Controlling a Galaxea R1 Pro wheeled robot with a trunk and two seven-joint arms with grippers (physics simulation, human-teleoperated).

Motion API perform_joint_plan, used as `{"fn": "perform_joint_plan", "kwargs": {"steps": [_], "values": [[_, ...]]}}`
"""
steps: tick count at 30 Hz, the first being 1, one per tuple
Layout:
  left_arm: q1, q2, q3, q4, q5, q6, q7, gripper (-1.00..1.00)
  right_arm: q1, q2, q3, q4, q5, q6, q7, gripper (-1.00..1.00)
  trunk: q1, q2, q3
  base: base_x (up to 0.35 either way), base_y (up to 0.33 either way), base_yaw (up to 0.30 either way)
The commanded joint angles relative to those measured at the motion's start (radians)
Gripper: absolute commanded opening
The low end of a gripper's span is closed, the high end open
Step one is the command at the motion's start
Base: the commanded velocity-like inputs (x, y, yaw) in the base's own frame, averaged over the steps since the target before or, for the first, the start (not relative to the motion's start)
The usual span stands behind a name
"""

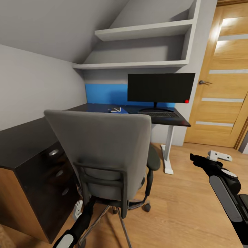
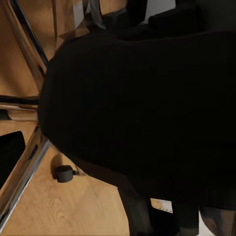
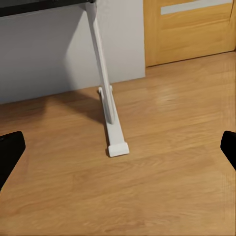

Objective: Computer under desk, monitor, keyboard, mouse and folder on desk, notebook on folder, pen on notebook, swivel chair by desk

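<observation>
Reaching low with my left gripper [image 1: 78, 208], I have it down by the chair [image 1: 106, 151], under the seat and close against the chrome base; whether it is spread or pressed together I cannot tell, since my wrist camera looks straight at the dark underside of the seat. Just beyond it I see a chrome leg [image 2: 22, 167] and a castor [image 2: 64, 173] on the wood floor [image 2: 59, 211].

My right gripper [image 1: 203, 161] hangs free, well off to the other side of the chair, spread wide with nothing between its fingers [image 3: 10, 150]. Ahead of it stands the white leg [image 3: 105, 98] of the surface [image 1: 27, 141], with the door [image 1: 224, 86] further off.

Beyond the chair back, far from both grippers, the monitor [image 1: 161, 88] stands on the surface with the keyboard [image 1: 158, 114] lying just in front of its stand. A small pale item lies beside the keyboard; I cannot tell what it is. The seat top is hidden behind the backrest, but I can see the blue folder on the surface, left of the keyboard.

I judge the step in hand to be handling the chair. To do it well I should catch a firm part of the frame, move slowly so the castors roll rather than tip, and push the chair forward to its place at the surface.
</observation>
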Motion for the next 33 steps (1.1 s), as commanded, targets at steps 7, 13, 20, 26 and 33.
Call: {"fn": "perform_joint_plan", "kwargs": {"steps": [7, 13, 20, 26, 33], "values": [[0.000, -0.002, -0.004, 0.001, 0.007, 0.006, -0.005, 1.00, -0.001, 0.000, 0.000, -0.001, -0.010, 0.002, -0.009, 1.00, 0.000, 0.000, -0.001, 0.218, -0.034, 0.000], [-0.001, -0.004, -0.005, 0.001, 0.006, 0.006, -0.005, 1.00, -0.001, 0.000, -0.001, -0.001, -0.010, 0.002, -0.009, 1.00, 0.000, 0.000, -0.001, 0.036, -0.006, 0.000], [-0.003, -0.004, -0.005, 0.001, 0.006, 0.007, -0.005, 1.00, -0.001, -0.002, -0.001, -0.001, -0.010, 0.002, -0.009, 1.00, 0.000, 0.000, -0.001, 0.106, -0.072, 0.000], [-0.003, -0.004, -0.005, 0.001, 0.005, 0.006, -0.003, 1.00, -0.001, -0.002, -0.001, -0.001, -0.010, 0.002, -0.009, 1.00, 0.000, 0.000, -0.001, 0.238, -0.201, 0.000], [-0.004, -0.005, -0.005, 0.001, 0.005, 0.005, -0.002, 1.00, -0.001, -0.002, -0.001, -0.001, -0.010, 0.002, -0.009, 1.00, 0.000, 0.000, -0.001, 0.259, -0.226, 0.000]]}}
